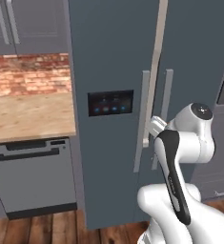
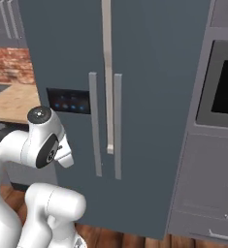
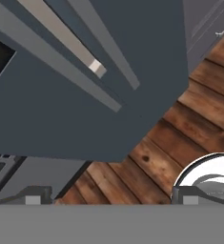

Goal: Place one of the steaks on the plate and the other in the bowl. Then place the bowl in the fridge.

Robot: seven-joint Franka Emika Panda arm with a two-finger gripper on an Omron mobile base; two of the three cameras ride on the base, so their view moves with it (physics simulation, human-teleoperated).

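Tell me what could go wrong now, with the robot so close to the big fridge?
1. The fridge doors look shut, or nearly, and the open gripper holds nothing, so it must first catch a thin silver handle; it could slip off or miss.
2. The arm is folded right in front of the doors, so a swinging door might bump it.

I see the fridge [image 1: 113,62] straight ahead, the counter [image 1: 27,116] left of it, the dishwasher [image 1: 32,174] beneath the counter.
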